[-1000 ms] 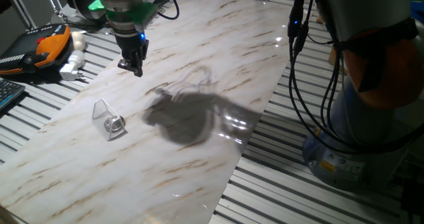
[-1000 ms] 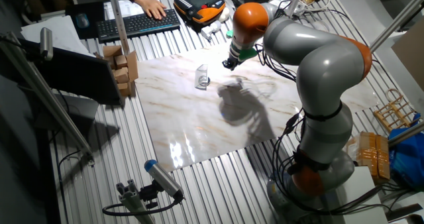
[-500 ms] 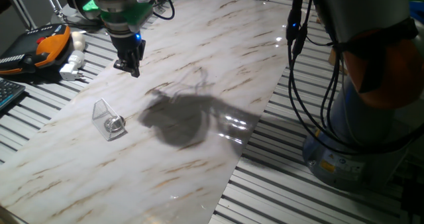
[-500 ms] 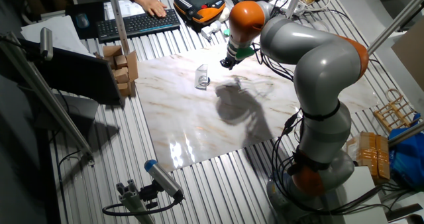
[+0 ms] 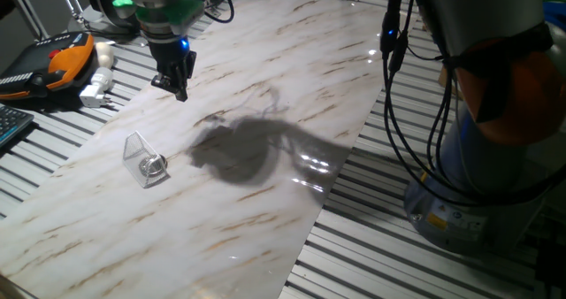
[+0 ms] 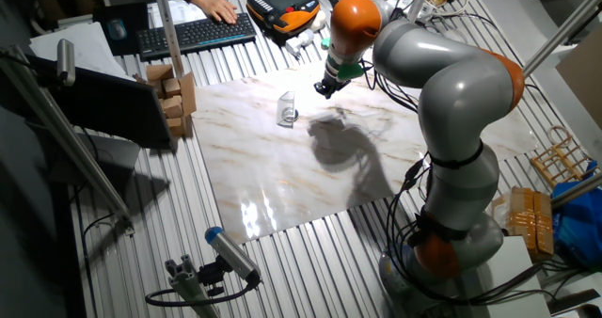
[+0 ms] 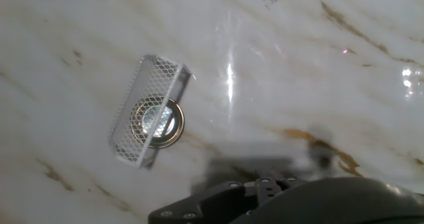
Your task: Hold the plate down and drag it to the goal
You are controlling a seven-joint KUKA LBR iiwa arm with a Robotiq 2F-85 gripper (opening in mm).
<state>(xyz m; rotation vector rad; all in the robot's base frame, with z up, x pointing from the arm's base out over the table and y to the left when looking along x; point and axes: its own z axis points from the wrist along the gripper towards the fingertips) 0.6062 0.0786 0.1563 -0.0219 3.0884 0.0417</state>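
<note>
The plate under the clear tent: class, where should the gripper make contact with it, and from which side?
Press straight down on the flat top of the plate. It lies too flat to pinch. The goal partly covers it, so the gripper should probably enter at the open side.

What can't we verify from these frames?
- Plate fully inside goal or only under its edge: mesh-like plastic overlaps it.
- Plate detail: too small in the fixed views.
</note>
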